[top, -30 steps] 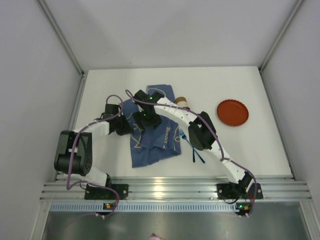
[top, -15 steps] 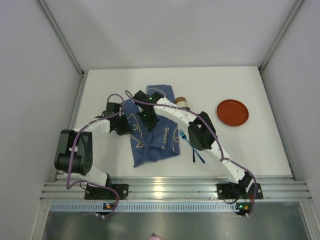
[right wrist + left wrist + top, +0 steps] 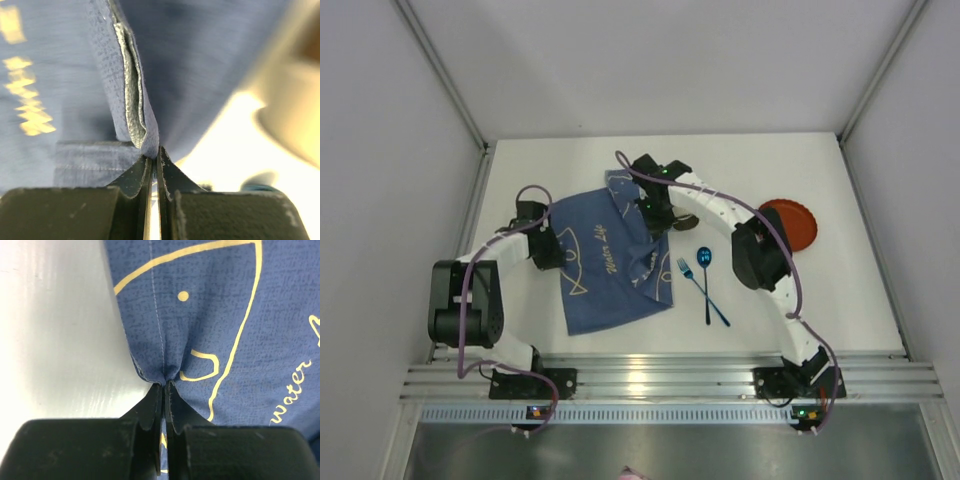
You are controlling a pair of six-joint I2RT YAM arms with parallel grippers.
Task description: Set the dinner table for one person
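Change since earlier: both arms have swung apart, the left outward and the right toward the far side. The cloth [image 3: 605, 270] now lies wider and flatter.
Left pincer [image 3: 164, 390]: pressed together on the cloth's left hem, low over the tabletop [image 3: 840, 300].
Right pincer [image 3: 154, 152]: pressed together on a doubled-over edge at the cloth's far right.
Tabletop: white, carries every item; the cloth sits left of centre on it.
Cloth state: mostly spread; creases and a turned-over fold remain near the right pincer.
Plate [image 3: 802, 215]: far right, well apart from the cloth, partly behind the right arm.
Fork [image 3: 684, 267], spoon [image 3: 704, 257]: crossed, just right of the cloth, on bare tabletop.
Done (judged): cloth nearly laid out.
Left (judged): release and flatten the cloth, set the plate on it, line up fork and spoon beside the plate.
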